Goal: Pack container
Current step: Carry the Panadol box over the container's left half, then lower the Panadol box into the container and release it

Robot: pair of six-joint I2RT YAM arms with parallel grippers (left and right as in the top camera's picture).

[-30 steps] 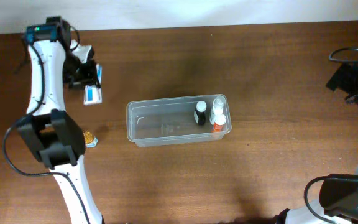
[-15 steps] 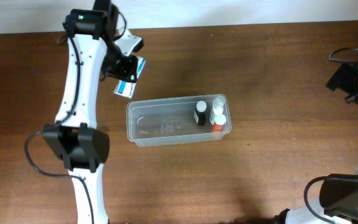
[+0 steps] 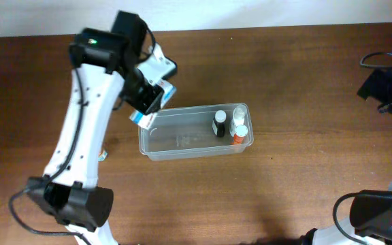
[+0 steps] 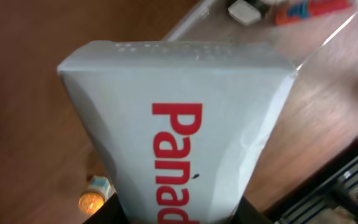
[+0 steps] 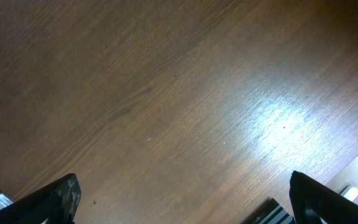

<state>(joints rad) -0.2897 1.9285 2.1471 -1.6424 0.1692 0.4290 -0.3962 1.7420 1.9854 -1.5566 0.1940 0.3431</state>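
Box point(image 4: 178, 118) above left rim of container point(image 3: 142, 138)

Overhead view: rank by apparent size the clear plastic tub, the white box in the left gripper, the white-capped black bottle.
1. Clear rectangular plastic tub.
2. White-and-blue cardboard box, partly hidden by the left gripper and probably nearer the camera.
3. Small white-capped black bottle.

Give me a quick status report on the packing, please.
Left gripper shut on white box, at container left end. Right gripper open over table. Three bottles at container's right end.
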